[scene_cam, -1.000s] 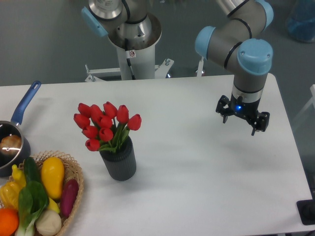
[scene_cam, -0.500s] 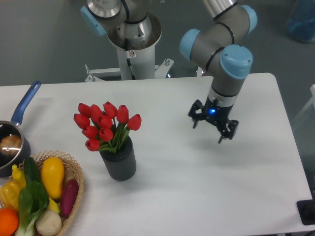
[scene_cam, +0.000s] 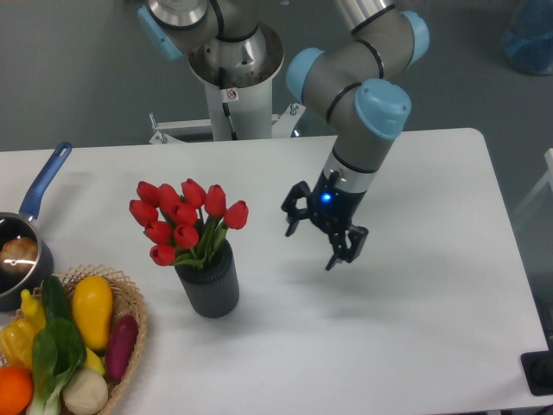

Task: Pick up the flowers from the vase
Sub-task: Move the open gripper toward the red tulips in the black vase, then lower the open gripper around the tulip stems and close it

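Note:
The flowers (scene_cam: pixel 184 221), red tulip buds with green leaves, stand upright in the vase (scene_cam: pixel 209 284), a dark grey ribbed cup left of the table's middle. My gripper (scene_cam: pixel 311 245) hangs above the table to the right of the bunch, roughly level with the buds and well apart from them. Its two black fingers are spread and hold nothing.
A wicker basket (scene_cam: pixel 129 298) of colourful vegetables sits at the front left corner. A saucepan (scene_cam: pixel 21 251) with a blue handle is at the left edge. The robot's white base column (scene_cam: pixel 233 86) rises behind the table's far edge.
My gripper has moved steadily leftward and slightly toward the front, from the right side of the table to near the flowers. The flowers and vase have not moved.

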Available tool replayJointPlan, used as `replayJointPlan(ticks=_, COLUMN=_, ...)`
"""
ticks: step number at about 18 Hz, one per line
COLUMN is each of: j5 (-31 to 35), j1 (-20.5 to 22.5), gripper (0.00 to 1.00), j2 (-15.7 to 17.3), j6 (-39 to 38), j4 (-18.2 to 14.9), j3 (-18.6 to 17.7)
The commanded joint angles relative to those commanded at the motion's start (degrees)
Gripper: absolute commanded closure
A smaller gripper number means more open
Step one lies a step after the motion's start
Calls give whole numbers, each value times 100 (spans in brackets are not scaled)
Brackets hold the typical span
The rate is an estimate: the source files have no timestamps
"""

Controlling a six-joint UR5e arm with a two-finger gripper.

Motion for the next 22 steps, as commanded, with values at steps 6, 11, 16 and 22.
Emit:
replayJointPlan(ticks=6, j5=-1231, j1=71, gripper=0, j2=326, j6=53, j4=-18, j3=-449)
replayJointPlan(ticks=11, j5=-1785, j1=-175, gripper=0, j2=361, j6=53, j4=-18, j3=-467)
replayJointPlan(ticks=16, j5=-2373, j1=-316, gripper=0, j2=282, j6=298, j4=0, j3=-467)
replayJointPlan(ticks=22, j5=-2533, j1=-255, gripper=97, j2=308, j6=475, j4=-18, j3=-555)
